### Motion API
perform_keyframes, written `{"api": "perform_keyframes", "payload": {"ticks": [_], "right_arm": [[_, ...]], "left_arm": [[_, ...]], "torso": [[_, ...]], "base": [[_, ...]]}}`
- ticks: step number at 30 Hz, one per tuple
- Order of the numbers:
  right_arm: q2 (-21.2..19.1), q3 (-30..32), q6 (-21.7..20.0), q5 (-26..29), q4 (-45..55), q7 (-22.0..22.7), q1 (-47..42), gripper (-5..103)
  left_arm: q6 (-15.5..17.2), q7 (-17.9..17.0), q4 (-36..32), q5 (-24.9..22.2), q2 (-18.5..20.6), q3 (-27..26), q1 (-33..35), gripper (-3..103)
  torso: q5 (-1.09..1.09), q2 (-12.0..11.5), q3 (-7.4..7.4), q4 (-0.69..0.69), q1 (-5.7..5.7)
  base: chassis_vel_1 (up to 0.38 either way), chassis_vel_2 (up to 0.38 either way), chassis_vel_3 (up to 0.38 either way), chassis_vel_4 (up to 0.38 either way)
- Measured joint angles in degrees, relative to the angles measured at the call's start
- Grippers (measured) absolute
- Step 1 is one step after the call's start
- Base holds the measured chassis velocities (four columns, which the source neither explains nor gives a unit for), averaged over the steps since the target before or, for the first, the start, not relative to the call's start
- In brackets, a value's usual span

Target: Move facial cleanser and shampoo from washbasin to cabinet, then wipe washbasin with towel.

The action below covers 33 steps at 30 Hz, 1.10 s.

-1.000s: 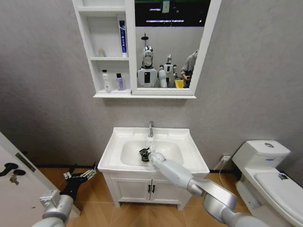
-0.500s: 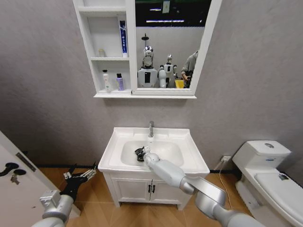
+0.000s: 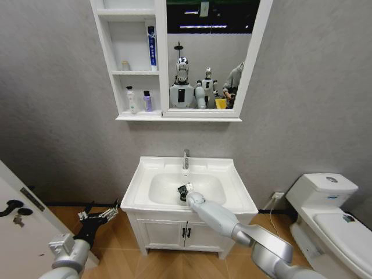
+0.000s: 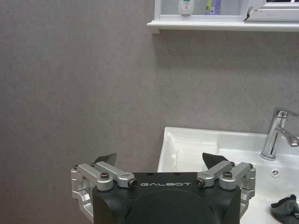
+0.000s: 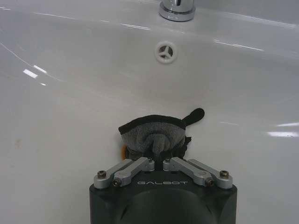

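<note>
1. A grey bathroom wall carries a white cabinet (image 3: 137,58) with open shelves and a mirror; below it stands the white washbasin (image 3: 152,167) on a two-door cupboard, with a toilet (image 3: 325,215) off to the robot's right.
2. The right gripper (image 3: 183,192) reaches down into the bowl, its fingers closed tight on the dark grey towel (image 5: 156,135).
3. The towel bunches out just ahead of those fingertips and rests against the white bowl surface.
4. Beyond the towel, further from the fingers, sit the round overflow hole (image 5: 166,51) and the base of the chrome tap (image 5: 177,9).
5. The left gripper (image 4: 161,163) hangs low beside the washbasin's left edge, its fingers spread wide and holding nothing.
6. Two small bottles (image 3: 138,100) stand on the cabinet's lowest shelf, well above both grippers, and a tall tube (image 3: 150,46) stands on the shelf above.
</note>
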Motion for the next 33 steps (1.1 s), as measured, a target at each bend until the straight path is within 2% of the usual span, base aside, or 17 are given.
{"api": "perform_keyframes", "payload": {"ticks": [6, 15, 19, 25, 33], "right_arm": [[-2.6, 0.6, -3.0, 2.4, 1.9, 3.8, 0.7, 3], [-5.0, 2.1, -3.5, 3.2, 1.3, 4.6, 1.1, 3], [-3.2, 3.6, -2.5, 2.4, -0.4, 3.7, 0.0, 3], [0.1, 4.3, -2.0, 2.6, -3.5, 1.8, 0.7, 3], [3.2, 4.6, -2.4, 4.2, -4.1, 1.7, 1.2, 3]], "left_arm": [[0.0, 0.0, 0.0, 0.0, 0.0, 0.0, 0.0, 100], [0.0, 0.0, 0.0, 0.0, 0.0, 0.0, 0.0, 100], [0.0, 0.0, 0.0, 0.0, 0.0, 0.0, 0.0, 100], [0.0, 0.0, 0.0, 0.0, 0.0, 0.0, 0.0, 100], [0.0, 0.0, 0.0, 0.0, 0.0, 0.0, 0.0, 100]], "torso": [[0.0, 0.0, 0.01, -0.01, 0.0], [-0.01, 0.0, 0.01, 0.0, 0.0], [-0.04, 0.0, -0.01, -0.03, 0.0], [-0.03, 0.0, -0.01, -0.01, -0.01], [-0.01, 0.0, 0.01, 0.0, 0.0]], "base": [[0.0, 0.0, 0.0, 0.0], [0.0, 0.0, 0.0, 0.0], [0.0, 0.0, 0.0, 0.0], [0.0, 0.0, 0.0, 0.0], [0.0, 0.0, 0.0, 0.0]]}}
